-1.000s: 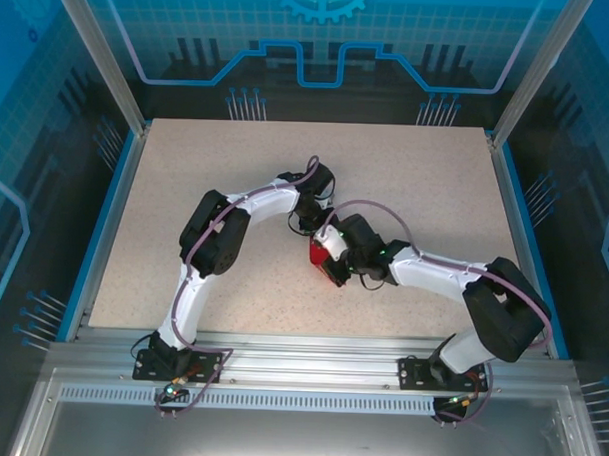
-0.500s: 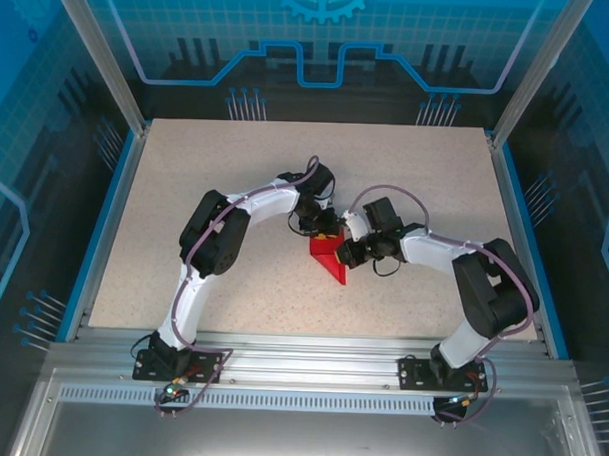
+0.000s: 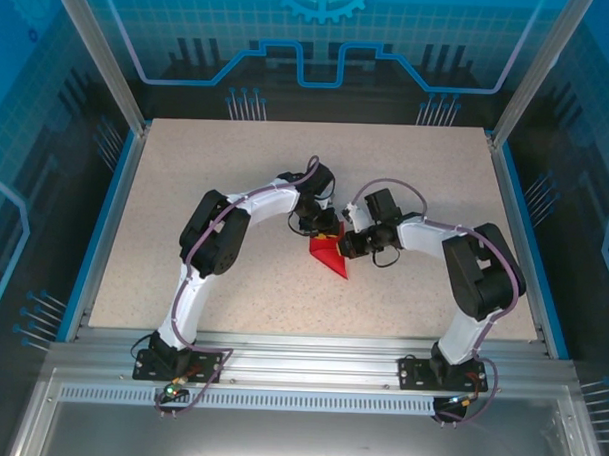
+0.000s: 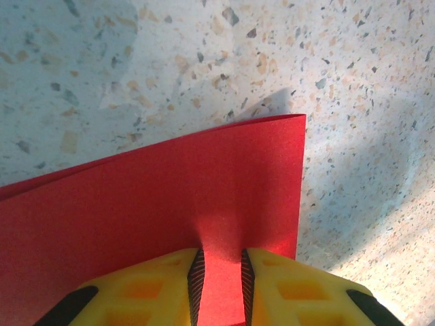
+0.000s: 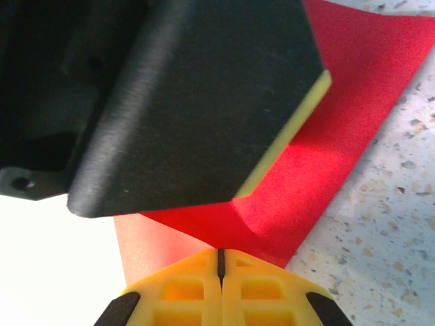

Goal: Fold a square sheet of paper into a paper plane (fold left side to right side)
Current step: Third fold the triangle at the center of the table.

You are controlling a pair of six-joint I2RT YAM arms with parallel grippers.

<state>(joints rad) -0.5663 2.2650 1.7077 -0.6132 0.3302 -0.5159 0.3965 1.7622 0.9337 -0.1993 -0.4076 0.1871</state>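
Observation:
The square sheet of paper (image 3: 330,260) is bright red and lies folded into a pointed triangular shape at the table's middle, its tip toward the near side. My left gripper (image 3: 326,232) stands on its far edge. In the left wrist view its yellow fingertips (image 4: 272,285) rest on the red paper (image 4: 170,190) with a narrow gap between the pads (image 4: 221,261). My right gripper (image 3: 346,246) is shut, pads together with nothing between them (image 5: 220,252), at the paper's right edge (image 5: 340,136), right beside the left gripper's black and yellow finger (image 5: 204,102).
The speckled beige table (image 3: 186,184) is bordered by a blue rim and metal posts. Both arms bend inward and meet at the middle, their forearms close together over the paper. Bare tabletop lies all around them.
My right gripper has slid from the paper's near tip up toward the far edge beside the left gripper, uncovering the red point. The left gripper has stayed in place.

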